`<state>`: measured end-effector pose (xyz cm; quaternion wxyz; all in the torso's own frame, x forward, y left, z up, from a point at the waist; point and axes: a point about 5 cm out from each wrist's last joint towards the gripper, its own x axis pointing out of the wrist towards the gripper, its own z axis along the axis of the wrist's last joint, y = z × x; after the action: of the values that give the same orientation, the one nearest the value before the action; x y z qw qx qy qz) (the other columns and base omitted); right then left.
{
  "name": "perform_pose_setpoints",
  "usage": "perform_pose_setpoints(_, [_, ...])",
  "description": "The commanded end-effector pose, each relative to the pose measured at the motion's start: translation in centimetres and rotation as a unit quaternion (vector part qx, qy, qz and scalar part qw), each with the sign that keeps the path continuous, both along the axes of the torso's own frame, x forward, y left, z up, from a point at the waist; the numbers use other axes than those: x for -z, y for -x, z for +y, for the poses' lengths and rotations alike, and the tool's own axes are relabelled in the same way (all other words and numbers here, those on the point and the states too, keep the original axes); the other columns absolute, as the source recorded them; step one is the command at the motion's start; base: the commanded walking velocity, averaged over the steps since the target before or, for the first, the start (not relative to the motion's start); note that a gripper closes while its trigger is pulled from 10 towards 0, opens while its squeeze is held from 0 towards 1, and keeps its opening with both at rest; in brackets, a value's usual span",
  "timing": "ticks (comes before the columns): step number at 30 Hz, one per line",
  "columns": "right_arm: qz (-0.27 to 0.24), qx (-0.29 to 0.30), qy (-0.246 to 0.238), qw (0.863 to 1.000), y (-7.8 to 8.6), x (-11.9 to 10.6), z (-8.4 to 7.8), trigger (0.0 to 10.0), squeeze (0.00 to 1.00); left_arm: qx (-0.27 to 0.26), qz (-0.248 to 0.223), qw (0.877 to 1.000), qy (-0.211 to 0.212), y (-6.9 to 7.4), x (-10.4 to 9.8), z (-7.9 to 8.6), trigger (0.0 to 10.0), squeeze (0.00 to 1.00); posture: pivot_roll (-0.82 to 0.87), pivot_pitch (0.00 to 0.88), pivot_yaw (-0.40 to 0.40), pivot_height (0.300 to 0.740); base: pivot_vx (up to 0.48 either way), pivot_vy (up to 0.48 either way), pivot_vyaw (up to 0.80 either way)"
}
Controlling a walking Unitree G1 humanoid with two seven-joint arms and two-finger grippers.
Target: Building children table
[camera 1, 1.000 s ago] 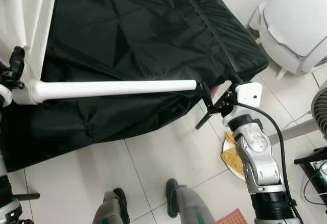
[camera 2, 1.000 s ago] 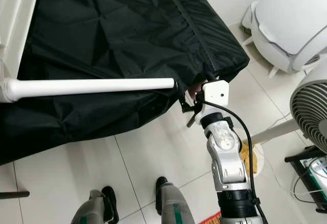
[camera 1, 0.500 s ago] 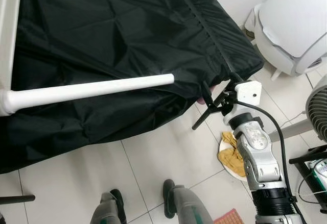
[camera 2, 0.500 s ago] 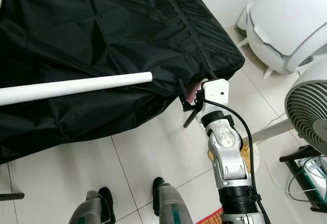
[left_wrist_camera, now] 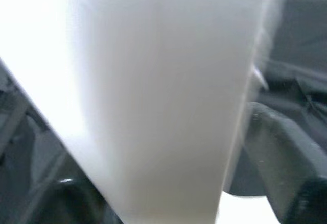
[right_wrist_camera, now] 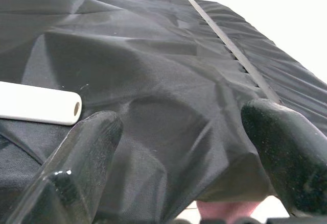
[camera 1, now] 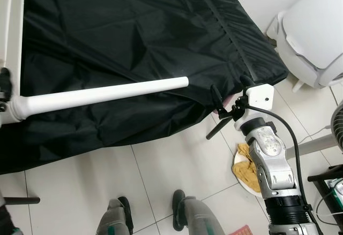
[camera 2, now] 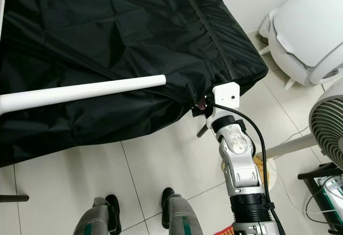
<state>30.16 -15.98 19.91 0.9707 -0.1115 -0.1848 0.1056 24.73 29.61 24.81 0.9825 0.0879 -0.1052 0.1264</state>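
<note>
Left gripper (camera 1: 4, 88) open at white table leg (camera 1: 107, 92), which stretches across black cover (camera 1: 134, 26). Right gripper (camera 1: 228, 108), fingers apart, near leg's free right end; should close squarely there.

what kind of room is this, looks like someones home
Probably a room in a home: white tiled floor, a standing fan, a rounded white appliance, and a black cloth spread out.

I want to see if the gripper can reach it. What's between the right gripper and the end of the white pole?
In the left eye view, just rumpled black cover lies between the right gripper and the white pole's free end; nothing else.
</note>
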Motion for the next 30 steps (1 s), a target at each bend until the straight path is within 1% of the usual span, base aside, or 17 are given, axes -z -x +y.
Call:
perform_pose_setpoints(1, [0.004,0.006,0.003,1.000,0.2,0.4,-0.6,10.0,0.00,0.069,0.018,0.997,-0.007,-0.4,0.7,-2.0,10.0,0.46,-0.01,0.303,-0.033,0.740,0.000,0.000,0.00])
perform_pose_setpoints(2, [0.004,0.007,0.003,1.000,0.2,0.4,-0.6,10.0,0.00,0.076,0.018,0.997,-0.006,-0.5,0.7,-2.1,10.0,0.46,-0.01,0.303,-0.033,0.740,0.000,0.000,0.00])
perform_pose_setpoints(3, [0.004,0.008,0.003,1.000,0.2,0.4,-0.7,10.0,0.00,0.101,0.015,0.995,0.007,-0.7,0.7,-2.8,10.0,0.00,-0.01,0.302,-0.026,0.740,0.000,0.000,0.00])
perform_pose_setpoints(4, [0.004,0.008,0.003,1.000,0.2,0.4,-0.7,10.0,0.00,0.119,0.013,0.993,0.016,-0.8,0.6,-3.3,10.0,0.00,-0.01,0.302,-0.026,0.740,0.000,0.000,0.00])
perform_pose_setpoints(6, [0.004,0.010,0.002,1.000,0.1,0.5,-0.7,10.0,0.00,0.144,0.014,0.989,0.009,-1.0,0.5,-4.0,10.0,0.00,-0.01,0.299,-0.024,0.740,0.000,0.000,0.00])
perform_pose_setpoints(12, [0.008,0.005,-0.003,1.000,0.1,0.8,-0.4,10.0,0.00,0.149,0.026,0.988,-0.002,-1.2,0.0,-4.0,10.0,0.00,0.01,0.295,-0.019,0.740,0.000,0.000,0.00])
perform_pose_setpoints(15, [0.010,-0.002,-0.003,1.000,-0.3,1.0,-0.1,10.0,0.00,0.172,0.037,0.984,-0.034,-1.1,-0.5,-4.6,10.0,0.00,0.05,0.289,-0.021,0.740,0.000,0.000,0.00])
perform_pose_setpoints(18, [0.006,-0.010,0.000,1.000,-0.7,0.8,0.2,10.0,0.00,0.187,0.061,0.978,-0.069,-1.0,-0.3,-4.6,10.0,0.00,0.07,0.284,-0.021,0.740,0.000,0.000,0.00])
perform_pose_setpoints(20, [0.006,-0.010,0.000,1.000,-0.7,0.8,0.2,10.0,0.00,0.187,0.061,0.978,-0.069,-1.0,-0.3,-4.6,10.0,0.00,0.07,0.284,-0.021,0.740,0.000,0.000,0.00])
perform_pose_setpoints(23, [0.005,-0.018,-0.003,1.000,-1.3,0.7,0.4,10.0,0.00,0.189,0.081,0.976,-0.073,-1.1,0.2,-4.3,10.0,0.00,0.07,0.282,-0.022,0.740,0.000,0.000,0.00])
perform_pose_setpoints(25, [0.006,-0.018,-0.003,1.000,-1.3,0.7,0.4,10.0,0.00,0.190,0.082,0.976,-0.072,-1.2,0.2,-4.3,10.0,0.00,0.08,0.280,-0.023,0.740,0.000,0.000,0.00])
perform_pose_setpoints(28, [0.003,-0.028,0.002,1.000,-1.7,0.6,0.7,10.0,0.00,0.215,0.096,0.969,-0.074,-0.3,0.8,-4.8,10.0,0.00,0.08,0.269,-0.029,0.740,0.000,0.000,0.00])
perform_pose_setpoints(30, [0.003,-0.032,0.003,0.999,-1.9,0.6,0.8,10.0,0.00,0.220,0.103,0.967,-0.077,-0.1,1.0,-4.8,10.0,0.00,0.08,0.267,-0.034,0.740,0.000,0.000,0.00])
